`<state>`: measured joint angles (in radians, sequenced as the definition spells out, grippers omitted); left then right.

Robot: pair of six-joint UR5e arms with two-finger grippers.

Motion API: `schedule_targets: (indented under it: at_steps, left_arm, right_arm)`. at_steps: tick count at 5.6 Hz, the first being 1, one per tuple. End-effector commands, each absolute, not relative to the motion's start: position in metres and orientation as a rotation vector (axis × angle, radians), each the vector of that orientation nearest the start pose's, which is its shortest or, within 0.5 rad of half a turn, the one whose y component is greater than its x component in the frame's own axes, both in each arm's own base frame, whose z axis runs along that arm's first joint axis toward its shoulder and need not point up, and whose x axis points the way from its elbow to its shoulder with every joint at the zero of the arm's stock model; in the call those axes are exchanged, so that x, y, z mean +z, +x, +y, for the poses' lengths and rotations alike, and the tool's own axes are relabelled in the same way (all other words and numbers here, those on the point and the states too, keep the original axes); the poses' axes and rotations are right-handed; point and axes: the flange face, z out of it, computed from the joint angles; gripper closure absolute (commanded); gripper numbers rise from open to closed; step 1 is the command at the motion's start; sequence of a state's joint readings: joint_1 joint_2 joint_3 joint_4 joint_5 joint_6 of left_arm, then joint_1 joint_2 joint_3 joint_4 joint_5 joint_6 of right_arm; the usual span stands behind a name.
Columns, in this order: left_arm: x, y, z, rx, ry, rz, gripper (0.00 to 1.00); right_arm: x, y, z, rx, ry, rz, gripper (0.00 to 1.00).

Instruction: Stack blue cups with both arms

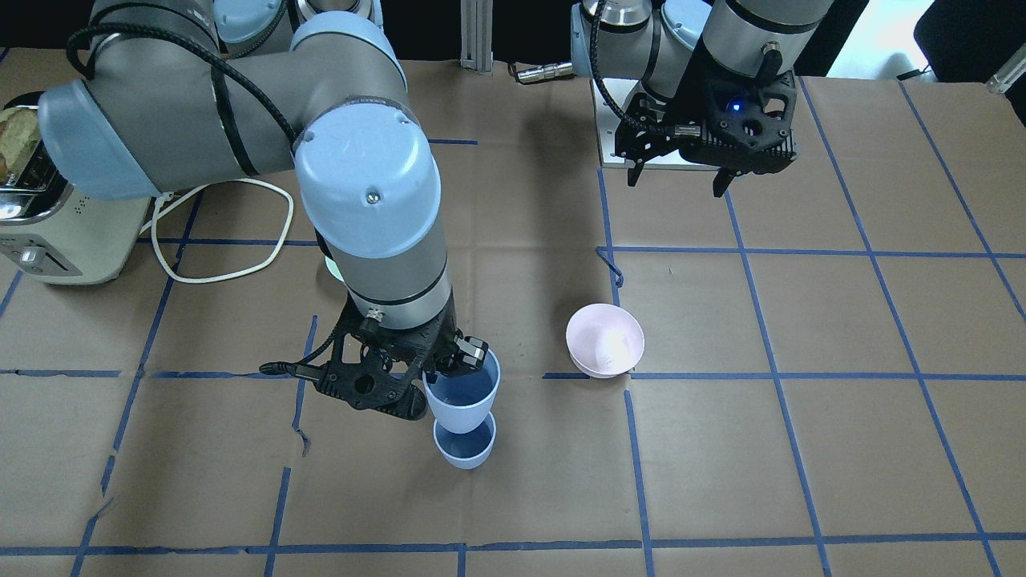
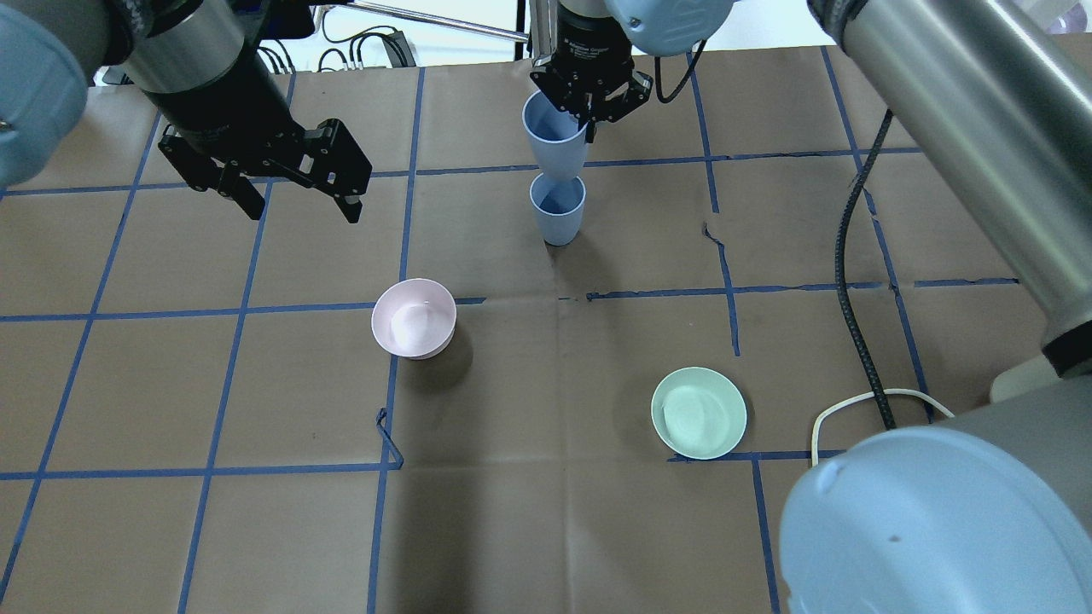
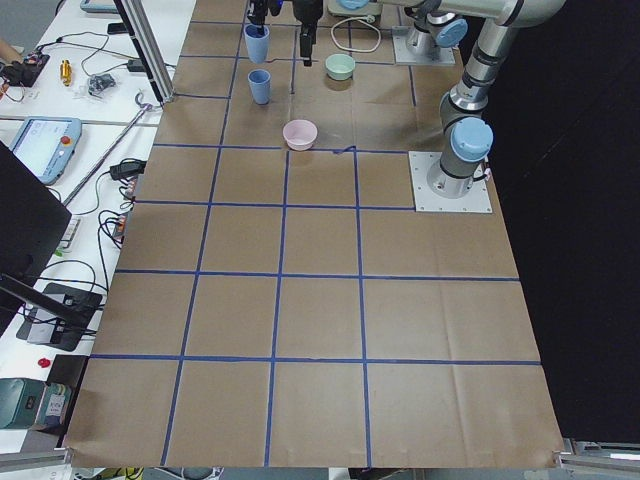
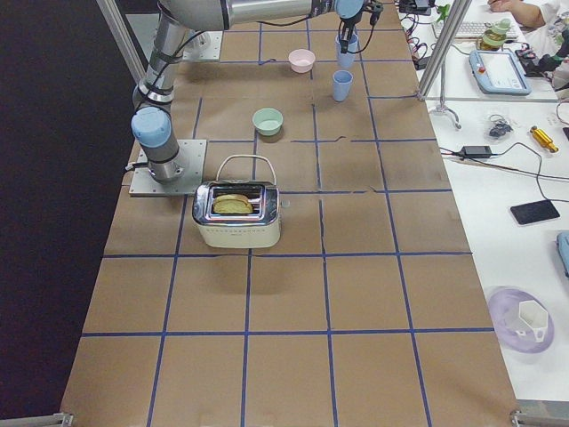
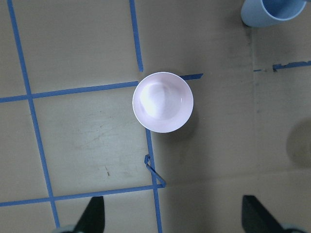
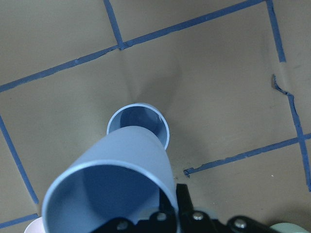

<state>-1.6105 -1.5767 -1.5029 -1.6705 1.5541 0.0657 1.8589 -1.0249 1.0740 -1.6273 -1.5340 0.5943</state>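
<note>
Lower blue cup (image 2: pixel 557 209) stands on the table (image 2: pixel 597 529), mouth up, axis vertical. Upper blue cup (image 2: pixel 554 136) hangs above it, mouth up, axis near vertical, rim pinched by the right gripper (image 2: pixel 589 107). Green bowl (image 2: pixel 699 413), pink bowl (image 2: pixel 414 317) and left gripper (image 2: pixel 303 209) (jaws spread wide, empty) stand clear. Contact between the cups cannot be told. Toaster (image 1: pixel 48 224) is partly cropped.

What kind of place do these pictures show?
Probably a robotics laboratory: the left arm and right arm are bolted to a paper-covered table with a blue tape grid, and a side bench holds a teach pendant and cables.
</note>
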Motion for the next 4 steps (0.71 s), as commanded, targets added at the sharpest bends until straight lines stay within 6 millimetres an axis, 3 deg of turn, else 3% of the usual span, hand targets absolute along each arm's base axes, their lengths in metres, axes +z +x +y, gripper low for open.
schedule_targets:
  at_steps: [1,4]
  left_arm:
    - [0.491,-0.153,-0.492,0.094,0.142,3.144,0.01]
    - [0.496,-0.153,-0.485,0.075,0.039,3.148,0.01]
  right_arm:
    - [0.365,0.34,-0.65,0.053,0.464,3.089,0.92]
    - [0.312,0.341,-0.652,0.039,0.476,3.078,0.92]
